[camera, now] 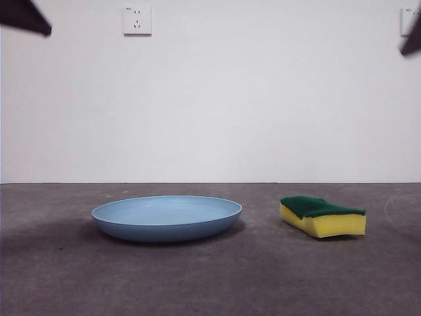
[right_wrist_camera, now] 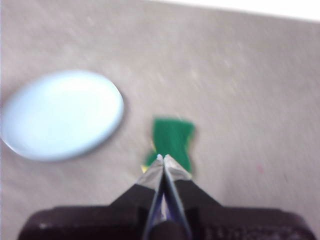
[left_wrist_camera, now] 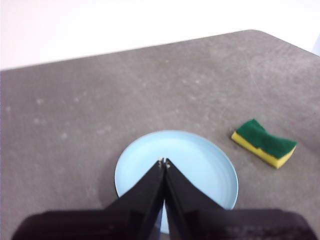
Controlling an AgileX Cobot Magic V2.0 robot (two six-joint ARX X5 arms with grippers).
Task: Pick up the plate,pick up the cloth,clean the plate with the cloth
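Note:
The light-blue plate (camera: pixel 167 217) lies flat on the grey table, left of centre. The cloth, a yellow sponge with a green scouring top (camera: pixel 322 215), lies to its right, apart from it. My left gripper (left_wrist_camera: pixel 163 162) is shut and empty, high above the plate (left_wrist_camera: pixel 200 165); the sponge (left_wrist_camera: pixel 263 142) shows beside it. My right gripper (right_wrist_camera: pixel 163 158) is shut and empty, high above the sponge (right_wrist_camera: pixel 172 140), with the plate (right_wrist_camera: pixel 60 114) off to one side. In the front view both arms show only as black tips at the top corners (camera: pixel 26 16) (camera: pixel 412 39).
A white wall with a power socket (camera: pixel 137 20) stands behind the table. The grey tabletop (camera: pixel 210 283) runs wide in front of the plate and sponge.

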